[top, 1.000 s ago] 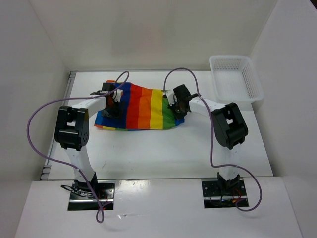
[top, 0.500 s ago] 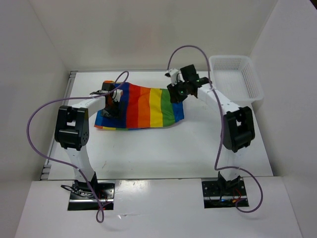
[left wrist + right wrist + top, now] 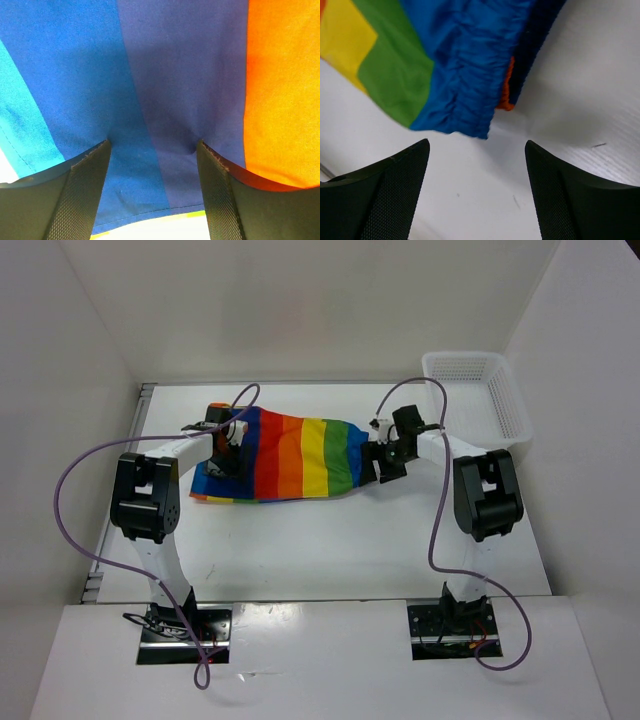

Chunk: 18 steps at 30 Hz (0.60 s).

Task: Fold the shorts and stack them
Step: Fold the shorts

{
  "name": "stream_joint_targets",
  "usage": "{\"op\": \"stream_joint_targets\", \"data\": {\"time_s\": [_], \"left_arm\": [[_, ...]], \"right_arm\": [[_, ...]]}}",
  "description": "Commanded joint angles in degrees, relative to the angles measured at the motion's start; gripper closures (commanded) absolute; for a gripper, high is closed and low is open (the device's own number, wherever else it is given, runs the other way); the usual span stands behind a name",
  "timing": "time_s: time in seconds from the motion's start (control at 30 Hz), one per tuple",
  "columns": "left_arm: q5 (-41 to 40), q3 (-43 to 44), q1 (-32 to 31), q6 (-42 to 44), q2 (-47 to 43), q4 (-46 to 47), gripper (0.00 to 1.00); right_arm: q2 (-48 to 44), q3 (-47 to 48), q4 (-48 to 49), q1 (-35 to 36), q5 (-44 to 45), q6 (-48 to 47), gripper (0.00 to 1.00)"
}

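The rainbow-striped shorts (image 3: 290, 456) lie spread flat on the white table, left of centre. My left gripper (image 3: 228, 446) is over their left end. In the left wrist view it (image 3: 152, 150) stands open, its fingers (image 3: 82, 192) down on the blue and navy stripes (image 3: 150, 75) with flat cloth between them. My right gripper (image 3: 387, 460) sits just off the shorts' right edge. In the right wrist view it (image 3: 476, 150) is open over bare table, holding nothing. The gathered blue edge of the shorts (image 3: 470, 75) lies just beyond its fingertips (image 3: 395, 185).
A white mesh basket (image 3: 512, 405) stands at the back right corner of the table. White walls close in the table on the left, back and right. Purple cables loop above both arms.
My right gripper rose from the shorts' right edge toward the back, then opened and came down to the right of the cloth. The left gripper stayed put.
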Motion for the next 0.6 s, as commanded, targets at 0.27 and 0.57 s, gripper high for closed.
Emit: {"op": "stream_joint_targets", "data": {"time_s": [0.27, 0.57], "left_arm": [[-5.3, -3.7, 0.6, 1.7, 1.9, -6.8, 0.23], [-5.3, -3.7, 0.6, 1.7, 3.0, -6.3, 0.23]], "right_arm": [[7.3, 3.9, 8.9, -0.2, -2.0, 6.1, 0.18], [11.5, 4.3, 10.8, 0.4, -0.8, 8.6, 0.33]]}}
